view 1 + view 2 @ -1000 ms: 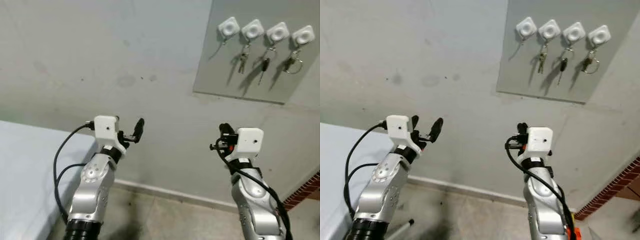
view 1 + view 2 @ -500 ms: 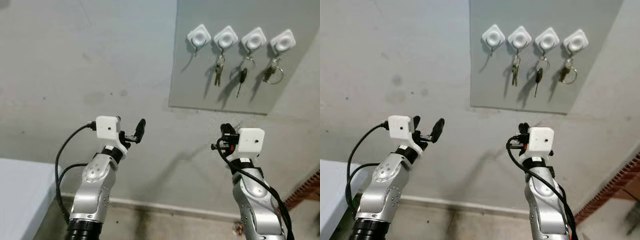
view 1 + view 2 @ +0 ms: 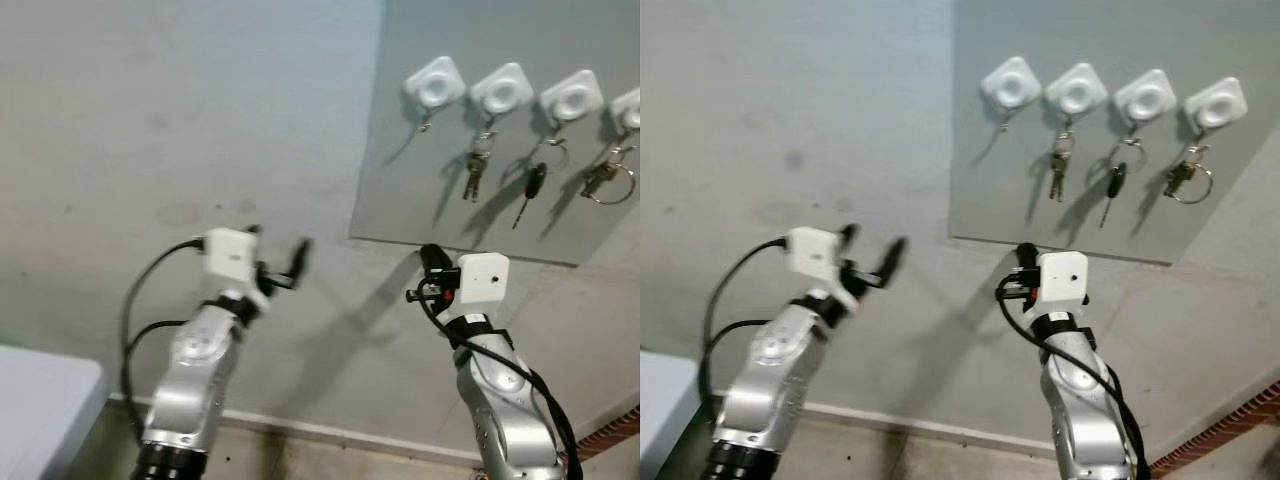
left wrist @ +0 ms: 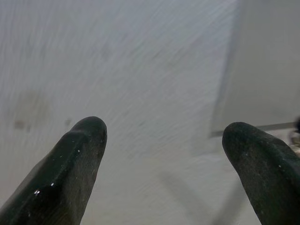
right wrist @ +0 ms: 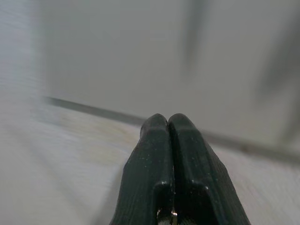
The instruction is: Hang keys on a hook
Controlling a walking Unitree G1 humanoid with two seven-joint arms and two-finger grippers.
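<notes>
While I close on the wall, the left end effector is moving with its fingers spread apart; right of it the right end effector sits just under the grey panel, fingers pressed together, and whether they pinch keys I cannot tell; above, the leftmost hook is bare, while the next three carry a key bunch, a black-headed key and a ringed bunch; I judge I should raise the right arm slowly toward the bare hook.

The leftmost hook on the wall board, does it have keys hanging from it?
No, the leftmost hook hangs bare, while the other three hooks each carry keys.
</notes>
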